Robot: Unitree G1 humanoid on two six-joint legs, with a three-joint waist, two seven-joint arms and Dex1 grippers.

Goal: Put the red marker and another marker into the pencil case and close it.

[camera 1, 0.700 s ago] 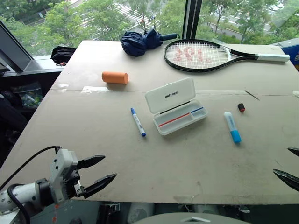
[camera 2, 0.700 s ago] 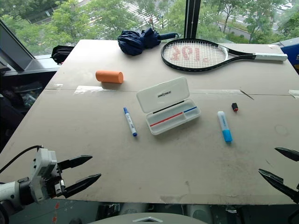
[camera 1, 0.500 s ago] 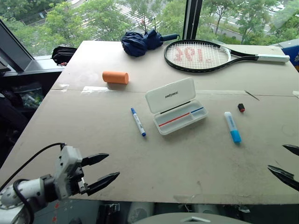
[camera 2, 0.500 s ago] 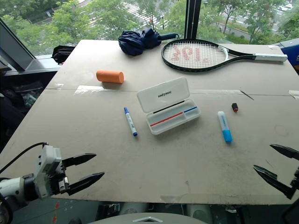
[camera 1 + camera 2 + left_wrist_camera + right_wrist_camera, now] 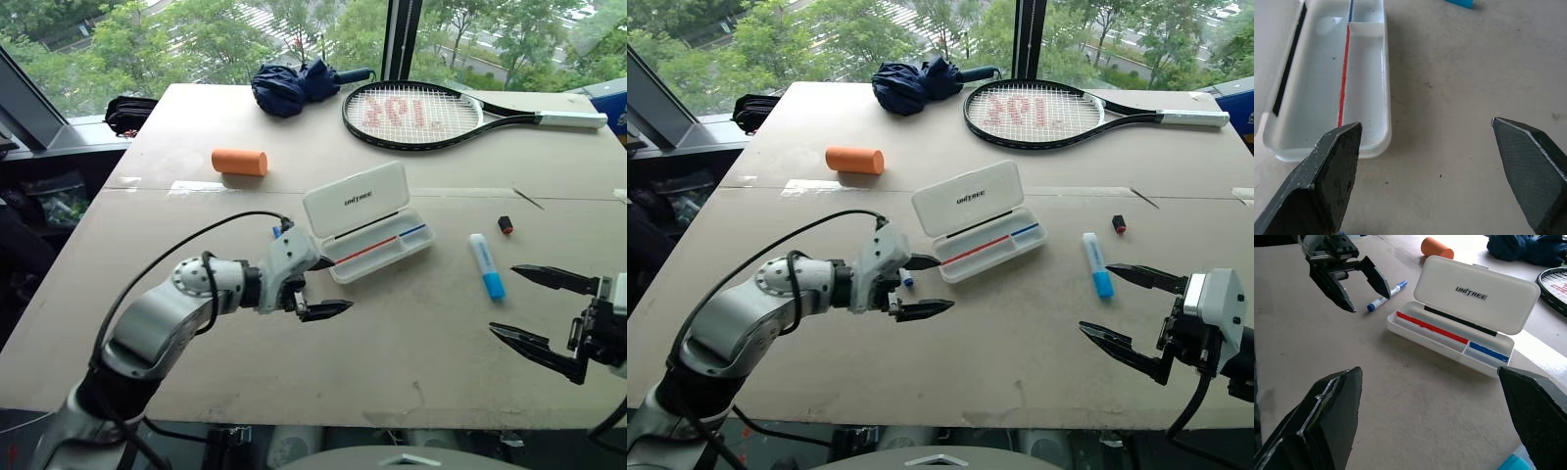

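- Both grippers show their black fingers spread wide with nothing between them: our left gripper hangs over the table beside the near-left end of the pencil case, and our right gripper hangs above the table's right side at about 4 o'clock from the case.
- We see the table, a broad tan board, bearing everything else.
- At 12 to 1 o'clock on its far side lies a black racket with red lettering on its strings.
- A folded dark-blue umbrella lies just left of the racket head.
- We find the pencil case near the middle, lid up, with a red and a blue stripe inside its tray.
- An orange cylinder lies at 10 o'clock from the case.
- A white marker with a light-blue cap lies at 3 o'clock from the case, apart from it.
- A blue-capped marker lies at 9 o'clock from the case, under our left gripper.
- A small red-and-black cap sits beyond the light-blue marker.
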